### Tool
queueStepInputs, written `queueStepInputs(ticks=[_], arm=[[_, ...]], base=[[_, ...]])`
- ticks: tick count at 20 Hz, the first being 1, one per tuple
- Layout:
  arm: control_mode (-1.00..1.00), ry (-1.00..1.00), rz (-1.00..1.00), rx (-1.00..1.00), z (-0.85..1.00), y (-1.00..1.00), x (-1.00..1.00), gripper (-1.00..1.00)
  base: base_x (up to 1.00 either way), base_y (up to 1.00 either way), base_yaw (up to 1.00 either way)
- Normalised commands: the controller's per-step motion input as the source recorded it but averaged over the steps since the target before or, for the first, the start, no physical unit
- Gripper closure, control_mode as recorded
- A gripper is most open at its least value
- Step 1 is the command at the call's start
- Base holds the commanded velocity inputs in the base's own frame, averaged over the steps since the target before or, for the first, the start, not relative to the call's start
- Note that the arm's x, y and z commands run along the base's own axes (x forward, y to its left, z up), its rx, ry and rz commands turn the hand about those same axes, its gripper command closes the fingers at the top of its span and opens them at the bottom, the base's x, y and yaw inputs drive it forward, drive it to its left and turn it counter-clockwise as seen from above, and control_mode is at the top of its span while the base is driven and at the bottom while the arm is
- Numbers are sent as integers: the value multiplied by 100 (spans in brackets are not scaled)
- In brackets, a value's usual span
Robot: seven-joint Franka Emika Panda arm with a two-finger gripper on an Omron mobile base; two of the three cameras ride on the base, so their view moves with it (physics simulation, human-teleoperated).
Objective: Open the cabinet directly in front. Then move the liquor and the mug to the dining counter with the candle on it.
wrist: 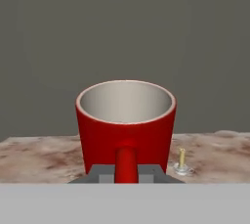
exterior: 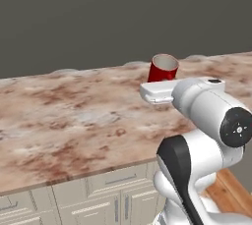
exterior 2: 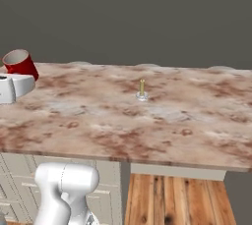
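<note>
Closest to the hand camera, the end effector (wrist: 126,173) is seen clamped on the red handle of the mug (wrist: 126,125); the two dark fingertips (wrist: 100,174) sit either side of the handle at 6 o'clock in that view. The mug is red outside, pale grey inside, mouth up toward 12 o'clock.

In the left base view the mug (exterior: 162,69) is noted tilted, its mouth leaning toward the arm, just beyond the white hand. In the right base view it (exterior 2: 20,64) is found at 9 o'clock, again tilted, at the left end of the desk. Whether its base touches the stone or is held just clear cannot be told from these angles; it appears slightly raised.

The dining counter (exterior 2: 147,121), marbled reddish-brown and cream, is recorded over cream cabinet fronts (exterior: 98,199). The candle (exterior 2: 142,89) stands upright in a small clear holder near the middle of the desk, well apart from the mug, at about 3 o'clock from it. In the hand view the candle (wrist: 181,162) is seen at 4 o'clock, beside the mug's lower edge.

A wooden floor (exterior 2: 177,199) is visible below the desk edge.
</note>
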Motion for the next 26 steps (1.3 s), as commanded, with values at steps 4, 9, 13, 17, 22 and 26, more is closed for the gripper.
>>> queueStepInputs(ticks=[4, 9, 13, 17, 22, 26], arm=[[-100, 41, 0, 2, -1, -14, 23, 100], [-100, 57, 0, 1, -18, -15, 7, 100], [-100, 32, 0, 0, -17, -2, 0, 100], [-100, 3, 0, -1, -10, 0, 0, 100], [-100, 11, 0, -4, -65, 0, 0, 100], [-100, 9, 0, -7, -65, 0, 0, 100]], base=[[0, 0, 0], [0, 0, 0], [0, 0, 0], [0, 0, 0], [0, 0, 0], [0, 0, 0]])
